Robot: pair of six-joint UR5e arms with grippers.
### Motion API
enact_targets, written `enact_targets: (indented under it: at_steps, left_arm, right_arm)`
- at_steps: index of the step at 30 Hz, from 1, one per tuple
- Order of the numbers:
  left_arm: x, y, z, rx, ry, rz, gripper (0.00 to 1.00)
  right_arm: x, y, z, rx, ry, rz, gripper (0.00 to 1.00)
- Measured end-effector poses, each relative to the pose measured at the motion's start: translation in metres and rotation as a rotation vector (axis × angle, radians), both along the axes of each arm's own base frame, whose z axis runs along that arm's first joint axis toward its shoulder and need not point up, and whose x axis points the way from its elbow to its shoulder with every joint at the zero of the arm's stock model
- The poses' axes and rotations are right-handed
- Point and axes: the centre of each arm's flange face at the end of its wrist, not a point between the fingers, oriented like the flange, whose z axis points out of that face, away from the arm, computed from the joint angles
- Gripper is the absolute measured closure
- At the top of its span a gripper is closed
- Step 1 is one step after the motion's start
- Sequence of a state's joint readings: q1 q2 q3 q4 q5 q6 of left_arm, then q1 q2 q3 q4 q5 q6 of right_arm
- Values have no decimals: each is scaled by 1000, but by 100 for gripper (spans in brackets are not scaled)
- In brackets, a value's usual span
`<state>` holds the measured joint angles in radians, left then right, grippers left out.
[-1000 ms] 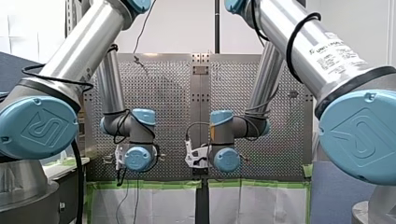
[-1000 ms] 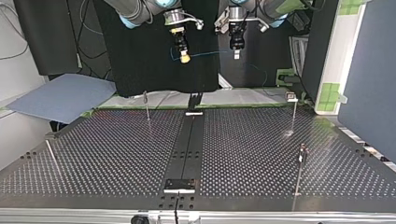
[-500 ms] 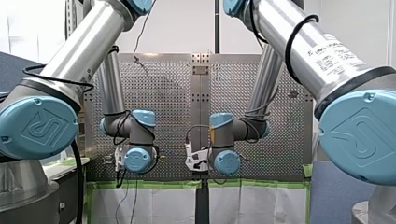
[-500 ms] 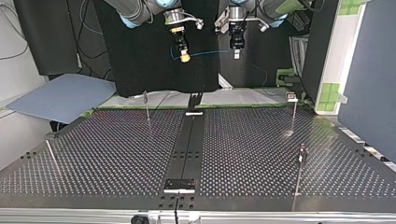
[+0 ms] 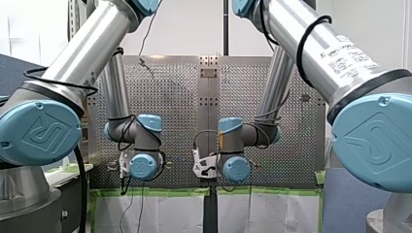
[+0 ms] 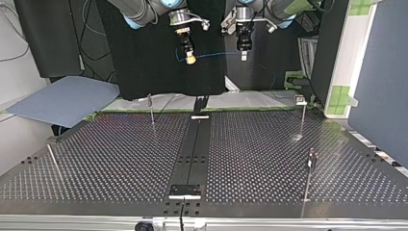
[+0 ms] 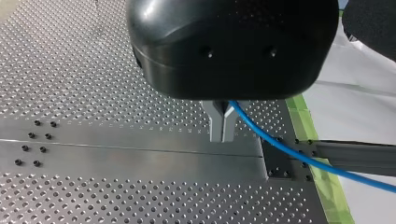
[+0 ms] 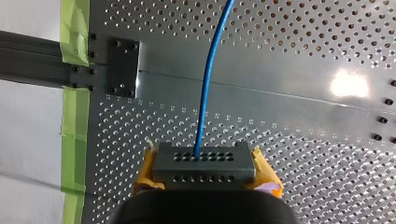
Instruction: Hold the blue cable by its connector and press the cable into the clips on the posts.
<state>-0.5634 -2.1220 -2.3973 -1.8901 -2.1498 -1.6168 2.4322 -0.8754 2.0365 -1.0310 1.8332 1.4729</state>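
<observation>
Perforated metal table (image 7: 93, 70) beneath: our right gripper (image 8: 205, 176) clamps dark grey block connector (image 8: 204, 161); our left gripper (image 7: 222, 136) pinches thin blue cable (image 7: 289, 151).

Thin blue cable (image 8: 208, 84) strung horiz. in air, dark connector (image 8: 204, 163) at one end, well apart from clip posts (image 6: 151, 109).

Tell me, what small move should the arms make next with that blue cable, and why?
Probably lower both arms together toward the posts. My right gripper holds the connector, my left gripper pinches the blue cable, and the span between them hangs high above the table, with no post's clip touched yet.
</observation>
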Motion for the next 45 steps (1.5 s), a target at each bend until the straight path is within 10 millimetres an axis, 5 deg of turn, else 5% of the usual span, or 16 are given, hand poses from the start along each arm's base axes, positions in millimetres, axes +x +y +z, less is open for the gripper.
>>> enact_targets:
  at_steps: [11, 24, 35, 45]
  left_arm:
    - [-4, -11, 15, -49, -20, 0, 100]
    - [20, -21, 68, -105, -81, 77, 100]
    - [51, -15, 125, -145, -152, 218, 100]
    - [59, 0, 171, -117, -175, 300, 100]
  right_arm:
    - [9, 8, 16, -4, -50, -6, 100]
    - [41, -11, 99, -2, -243, 10, 100]
    - [33, -27, 155, 36, -328, 9, 100]
    - [24, -27, 206, 35, -339, 39, 100]
